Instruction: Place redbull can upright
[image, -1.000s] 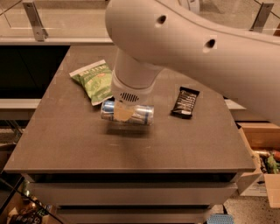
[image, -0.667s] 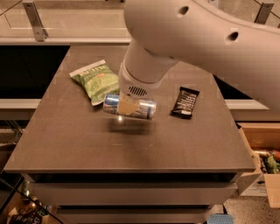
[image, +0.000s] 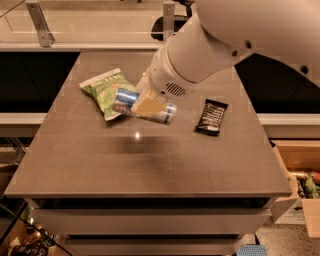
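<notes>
Brown table (image: 150, 165) fills mid-frame, with a cardboard box (image: 307, 212) at lower right (down on the floor). Gripper (image: 147, 106) is clamped around the redbull can (image: 124, 100), held sideways left of centre, overlapping the green chip bag (image: 102, 90).

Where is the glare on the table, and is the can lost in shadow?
Camera view: a small glare spot sits on the table just in front of the redbull can; a broad soft shadow crosses the tabletop beside that spot. The can is lit, not shadowed, held sideways in the gripper, overlapping the green chip bag in this view.
</notes>
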